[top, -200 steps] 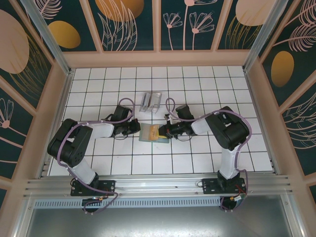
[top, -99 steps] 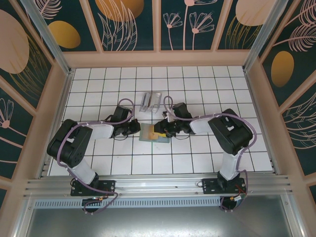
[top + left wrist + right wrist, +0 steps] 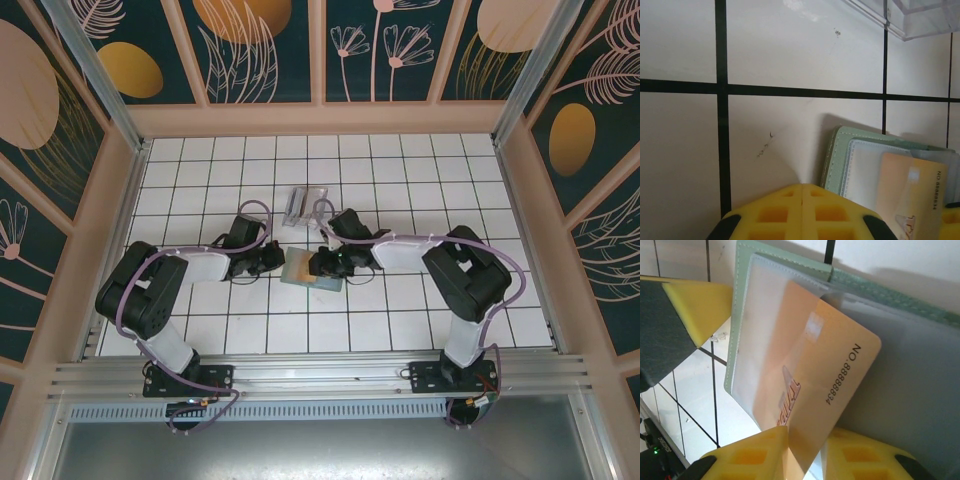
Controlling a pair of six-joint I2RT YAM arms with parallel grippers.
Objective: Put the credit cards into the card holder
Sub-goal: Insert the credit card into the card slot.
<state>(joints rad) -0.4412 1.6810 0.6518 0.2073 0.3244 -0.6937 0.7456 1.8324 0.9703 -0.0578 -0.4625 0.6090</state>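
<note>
I see my left fingers [image 3: 771,215] closed together, just beside the open wallet [image 3: 832,160] on the table [image 3: 790,50]; the orange card [image 3: 830,370] sits partly under its clear sleeve; my right fingers [image 3: 747,456] flank the card's lower corner, slightly apart; I cannot tell whether they pinch it.

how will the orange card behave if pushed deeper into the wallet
The thin orange-yellow plastic card looks flat and unbent, so probably stiff. Its glossy face may slip in the right pincer. The sage-green folding wallet could slide on the smooth white tile.
</note>
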